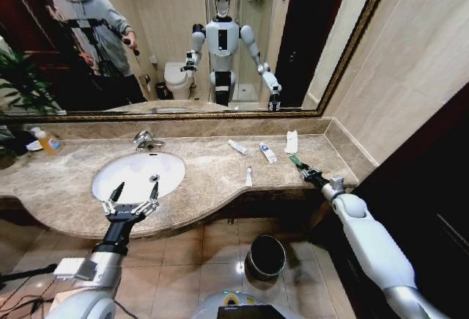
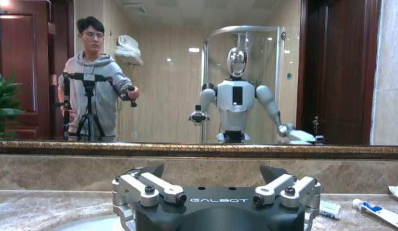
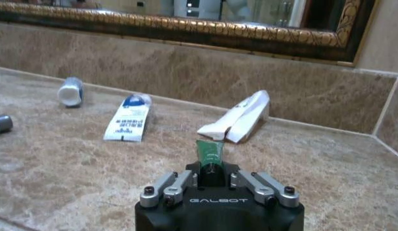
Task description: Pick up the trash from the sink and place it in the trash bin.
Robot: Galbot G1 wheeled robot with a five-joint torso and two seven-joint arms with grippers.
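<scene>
The trash lies on the beige countertop, to the right of the white sink (image 1: 165, 169): a white tube (image 1: 237, 147), a second tube with blue print (image 1: 267, 152), a flat white wrapper (image 1: 292, 141) and a small white tube with a grey cap. My right gripper (image 1: 311, 175) is low over the counter's right end, shut on the green-black piece (image 1: 296, 162) (image 3: 209, 151). The left gripper (image 1: 133, 193) hovers open over the basin's front edge, nothing between its fingers (image 2: 151, 172). A black trash bin (image 1: 266, 255) stands on the floor below the counter.
A chrome faucet (image 1: 145, 141) stands behind the basin, and an orange-yellow bottle (image 1: 45, 140) at the counter's far left. The wall mirror (image 1: 220, 40) runs along the back and a tiled wall closes the right side. Tiled floor surrounds the bin.
</scene>
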